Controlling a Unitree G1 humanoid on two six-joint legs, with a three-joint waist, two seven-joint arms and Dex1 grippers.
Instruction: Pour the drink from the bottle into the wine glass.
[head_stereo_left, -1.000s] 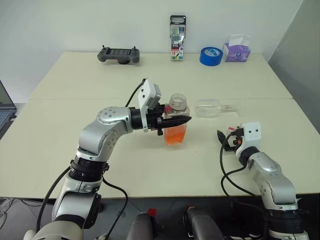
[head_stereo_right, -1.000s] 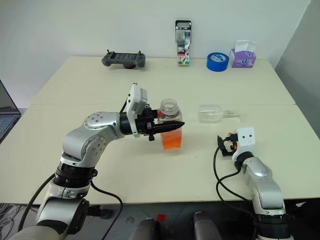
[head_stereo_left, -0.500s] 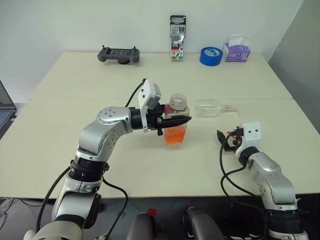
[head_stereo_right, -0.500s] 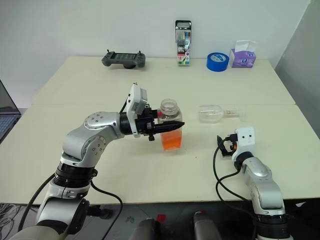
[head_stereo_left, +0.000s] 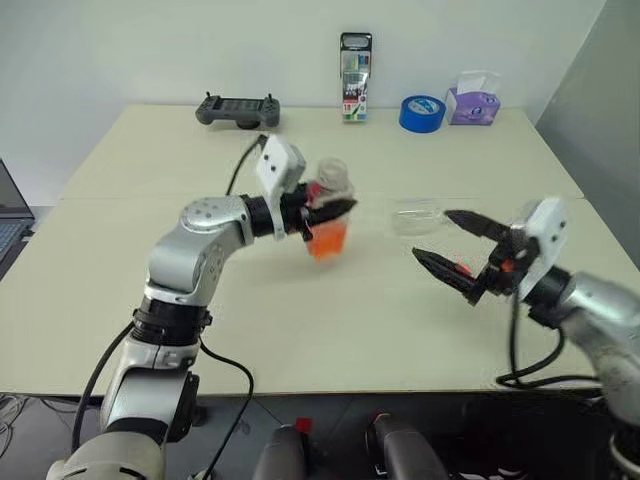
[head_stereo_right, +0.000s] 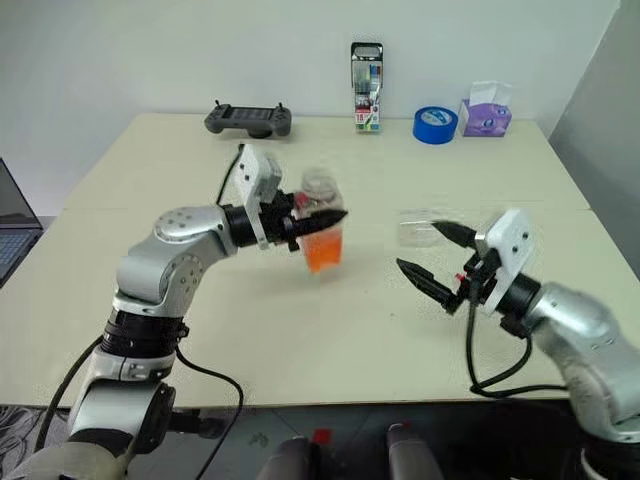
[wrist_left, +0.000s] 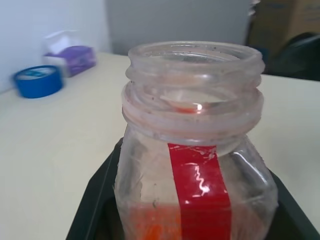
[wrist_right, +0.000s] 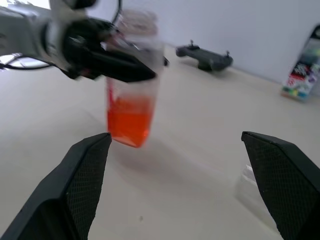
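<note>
Left gripper (head_stereo_left: 335, 208) is clamped on the bottle (head_stereo_left: 328, 212) and holds it in the air above the table (head_stereo_left: 300, 320), uncapped and a little tilted. Orange-red drink (wrist_right: 129, 122) fills the lower part of the bottle. Right of the bottle, the wine glass (head_stereo_left: 418, 215) lies on its side on the table. Right gripper (head_stereo_left: 450, 245) hovers just in front of the wine glass, its two fingers wide apart and empty, pointing toward the bottle. Far behind the bottle, at the wall edge, stand a game controller (head_stereo_left: 236, 108), a marker pack (head_stereo_left: 354, 76), a blue tape roll (head_stereo_left: 421, 111) and a tissue box (head_stereo_left: 473, 100).
</note>
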